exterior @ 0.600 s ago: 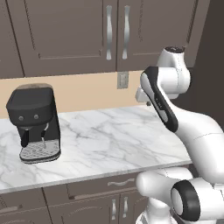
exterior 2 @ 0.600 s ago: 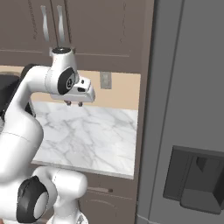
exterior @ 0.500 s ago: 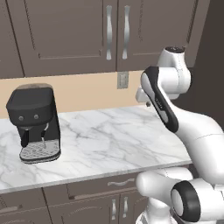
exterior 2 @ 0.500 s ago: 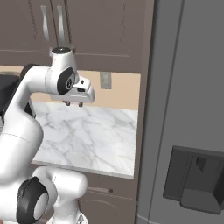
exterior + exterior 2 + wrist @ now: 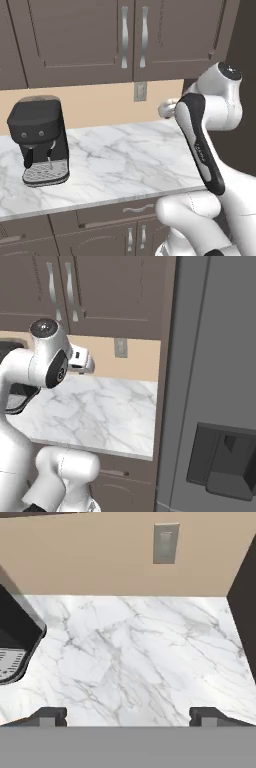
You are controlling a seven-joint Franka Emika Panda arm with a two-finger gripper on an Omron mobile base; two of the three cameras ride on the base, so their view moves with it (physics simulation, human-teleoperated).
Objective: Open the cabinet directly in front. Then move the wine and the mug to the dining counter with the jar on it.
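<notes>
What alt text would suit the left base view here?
A dark brown cabinet with both doors shut hangs above a marble worktop, and the white arm rises at the right, below its silver handles. A black coffee machine stands at the worktop's left, and a wall outlet sits under the cabinet.
</notes>
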